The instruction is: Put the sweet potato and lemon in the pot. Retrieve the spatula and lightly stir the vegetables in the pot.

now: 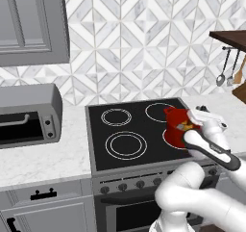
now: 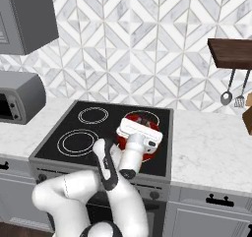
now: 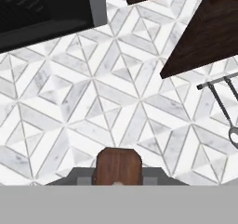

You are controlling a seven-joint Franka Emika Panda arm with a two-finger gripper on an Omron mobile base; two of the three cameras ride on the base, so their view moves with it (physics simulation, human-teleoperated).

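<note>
Hand view: pot (image 3: 118, 166) handle (red-brown) sits between the gripper (image 3: 118, 181) fingers, clamped. Left base view: pot (image 1: 177, 125) on the stove (image 1: 126, 132), near right burner, arm above it.

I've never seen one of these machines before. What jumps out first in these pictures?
The big white robot arm bends up from the bottom and reaches over a black stovetop, its hand above a bright red pot on the front right burner. In the hand view, a dark red-brown handle stands up between the fingers. Behind everything runs a wall of grey and white diamond tiles, with metal utensils hanging under a dark wooden shelf at right.
</note>
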